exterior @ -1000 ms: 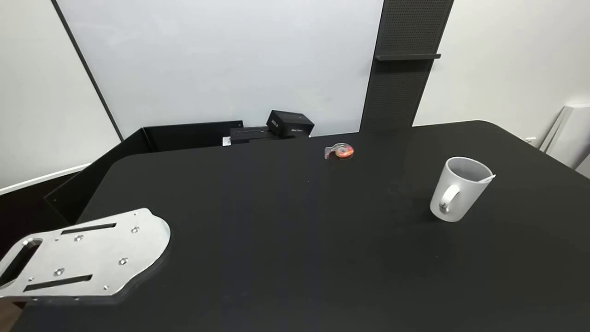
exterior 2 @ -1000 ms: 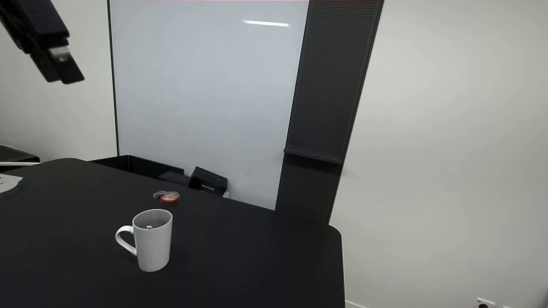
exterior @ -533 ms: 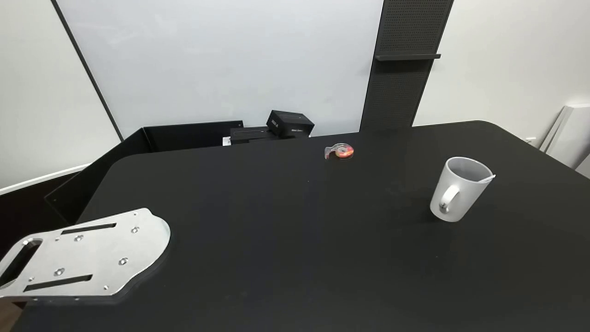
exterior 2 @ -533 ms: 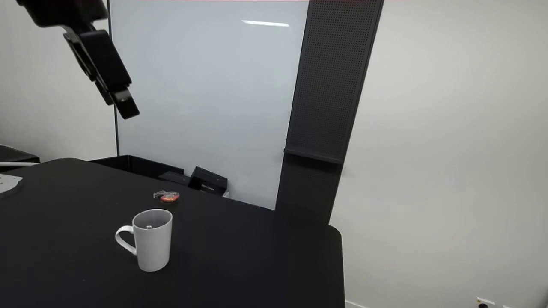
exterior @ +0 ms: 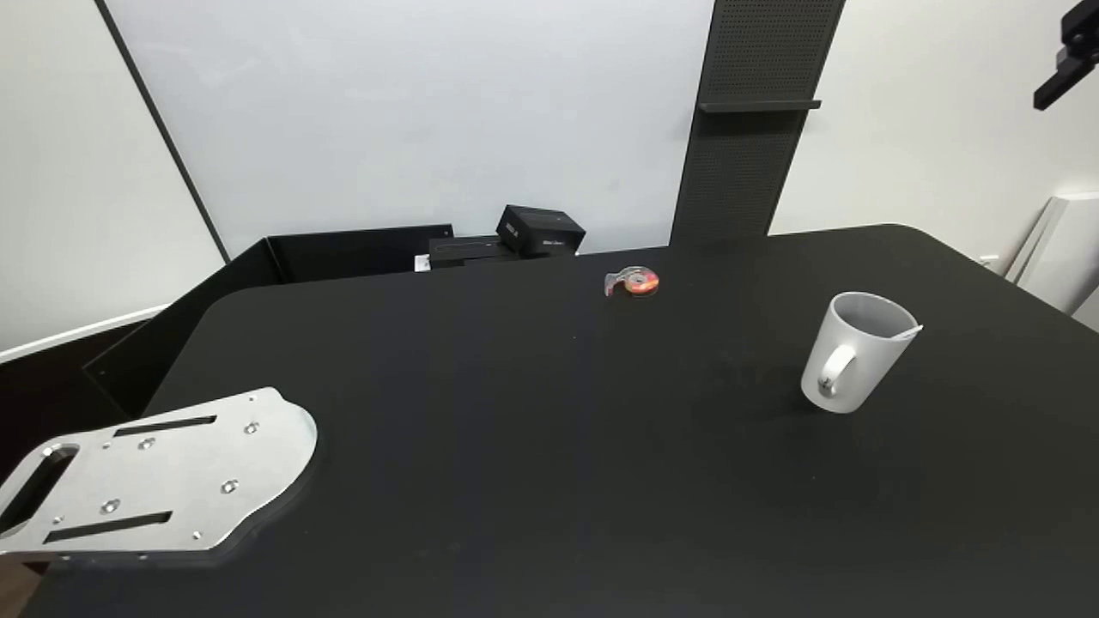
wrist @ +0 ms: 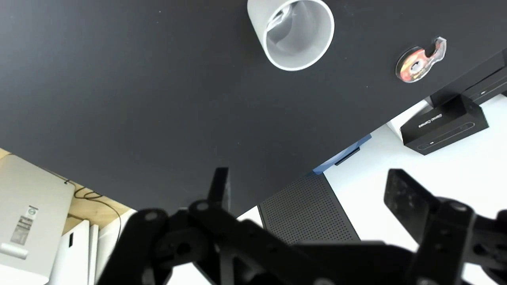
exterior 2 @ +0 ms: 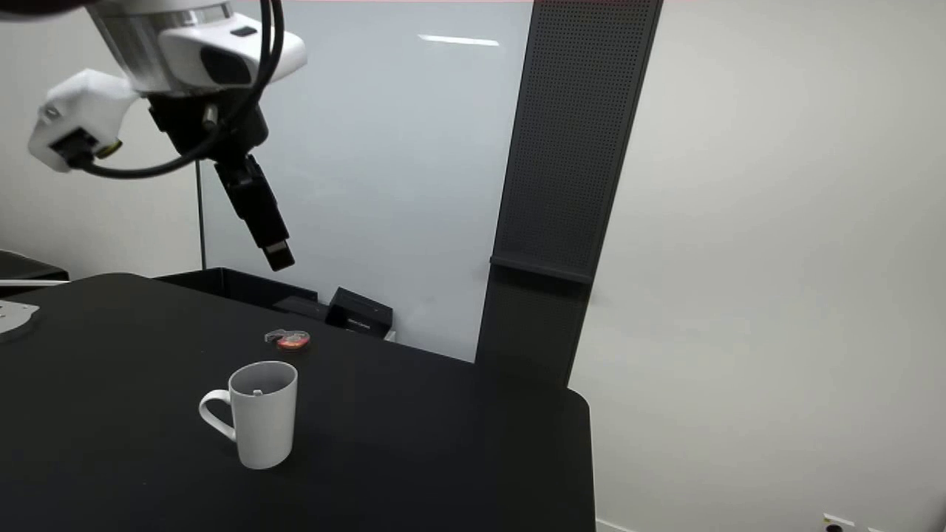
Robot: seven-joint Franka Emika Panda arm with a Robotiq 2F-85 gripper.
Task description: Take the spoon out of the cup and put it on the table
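Note:
The white cup point(exterior: 846, 369) stands upright on the black table point(exterior: 515, 446); it also shows in an exterior view point(exterior 2: 266, 432) and in the wrist view point(wrist: 305, 43). The slim white spoon point(exterior: 907, 332) leans inside the cup, its tip just over the rim; its tip point(exterior 2: 258, 392) also shows there, and more of the spoon point(wrist: 278, 18) in the wrist view. My gripper point(wrist: 309, 172) is open with nothing between its fingers. It is in the air, well above the cup, in an exterior view point(exterior 2: 278, 255), and partly cut off at the top right corner of an exterior view point(exterior: 1065, 81).
A red and clear tape dispenser point(exterior: 637, 281) lies near the table's back edge. A white metal plate point(exterior: 163, 481) lies at the table's left edge. Black boxes point(exterior: 541, 230) sit behind the table, before a whiteboard and a perforated black panel point(exterior 2: 569, 148).
The gripper has moved down and to the right in an exterior view, toward the space above the cup. It now also enters at an exterior view's top right corner. Cup and spoon have not moved.

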